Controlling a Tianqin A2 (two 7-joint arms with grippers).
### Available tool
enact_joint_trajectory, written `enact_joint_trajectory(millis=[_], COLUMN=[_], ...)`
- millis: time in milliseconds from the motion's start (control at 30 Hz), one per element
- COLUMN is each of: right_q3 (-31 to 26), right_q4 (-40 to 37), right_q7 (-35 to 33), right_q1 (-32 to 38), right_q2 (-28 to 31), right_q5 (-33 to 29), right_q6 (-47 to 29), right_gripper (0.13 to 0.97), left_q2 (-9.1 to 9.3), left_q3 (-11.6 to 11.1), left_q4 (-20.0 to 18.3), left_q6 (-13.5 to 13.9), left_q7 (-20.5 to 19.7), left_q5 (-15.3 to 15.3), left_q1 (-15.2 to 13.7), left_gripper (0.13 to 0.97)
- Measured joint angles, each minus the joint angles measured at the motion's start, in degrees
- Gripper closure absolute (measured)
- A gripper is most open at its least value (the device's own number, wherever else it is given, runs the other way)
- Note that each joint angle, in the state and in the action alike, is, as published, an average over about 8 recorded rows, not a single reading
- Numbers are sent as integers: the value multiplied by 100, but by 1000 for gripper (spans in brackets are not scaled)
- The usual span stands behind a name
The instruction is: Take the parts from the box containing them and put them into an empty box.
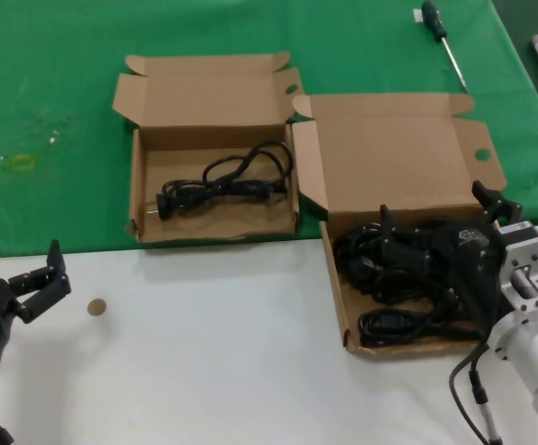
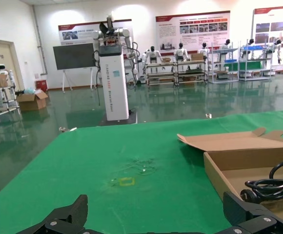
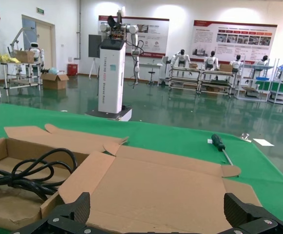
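Two open cardboard boxes lie on the table (image 1: 204, 362), across the line where green cloth meets bare white surface. The wider box (image 1: 339, 278), its broad lid (image 1: 390, 158) folded back, lies directly under the right gripper (image 1: 408, 246), which hangs over the box's inside with its dark fingers spread apart above the tangled black cords (image 1: 390, 324); their number cannot be counted in the pile. The smaller box (image 1: 137, 185) sits farther out from the left gripper (image 1: 42, 278) and toward the right arm's side, its near wall just short of the cloth's edge, holding one coiled cord (image 1: 236, 176). The left gripper rests low above bare white tabletop, fingers apart, gripping nothing, well apart from both boxes. One green-handled screwdriver (image 1: 441, 35) lies beyond the wider box's lid.
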Motion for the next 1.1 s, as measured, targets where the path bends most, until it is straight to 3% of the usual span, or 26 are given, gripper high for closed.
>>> enact_joint_trajectory(millis=[1100], right_q3=[0], right_q4=[0], right_q7=[0], right_q1=[0], right_q2=[0], right_q5=[0], right_q6=[0], right_gripper=[129], left_q2=[0], left_q3=[0], left_q4=[0], left_q6=[0], left_q7=[0], left_q5=[0], left_q1=[0], left_gripper=[132])
